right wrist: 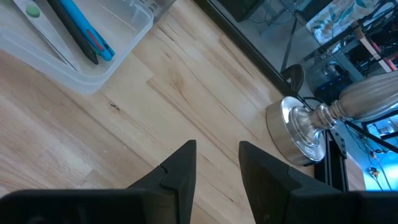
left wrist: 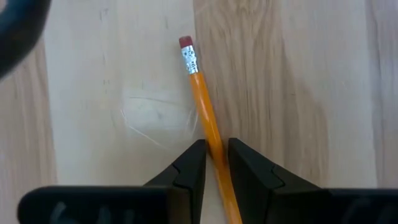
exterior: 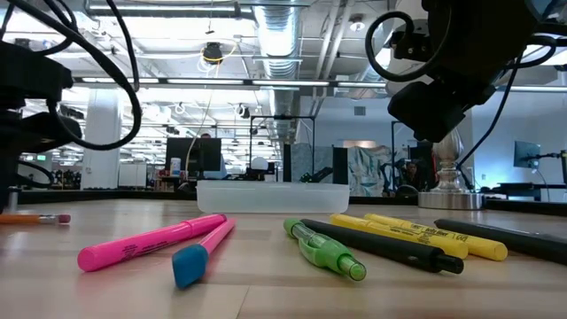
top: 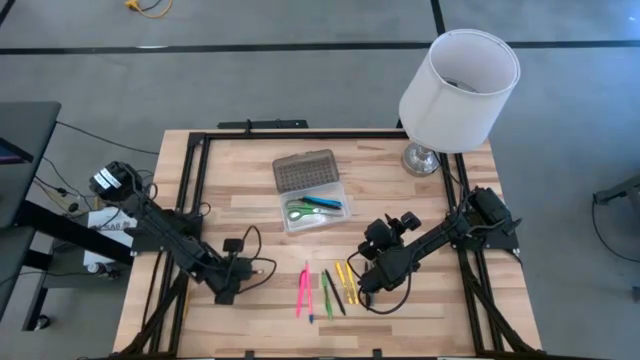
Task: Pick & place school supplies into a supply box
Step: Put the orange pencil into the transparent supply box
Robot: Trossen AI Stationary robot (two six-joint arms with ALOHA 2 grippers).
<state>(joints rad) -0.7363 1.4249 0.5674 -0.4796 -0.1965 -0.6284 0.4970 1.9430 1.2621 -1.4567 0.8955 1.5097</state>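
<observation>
From above, your left gripper [top: 228, 290] sits low over the near-left part of the table [top: 240, 190], at the end of an orange pencil [top: 262, 267] that runs from it toward the table's left edge; the clear box [top: 315, 208], lid swung back, lies well beyond it with scissors [top: 300, 212] and a blue pen [top: 326, 202] already inside. The right gripper [top: 364, 287] hangs just beside the loose row of pens [top: 325, 290], so it is the nearer arm for those, while the pencil is yours on the left. At table height the pencil's eraser end shows at the far left, apart from the pink, green, black and yellow pens in front of the box. Through the left wrist, the fingers [left wrist: 189, 168] are partly open astride the pencil's shaft, its long axis running straight out ahead of them, eraser leading. Through the right wrist, the fingers [right wrist: 177, 168] stand slightly apart over bare wood, holding nothing, with the box ahead and the lamp base [right wrist: 305, 134] off to one side.
</observation>
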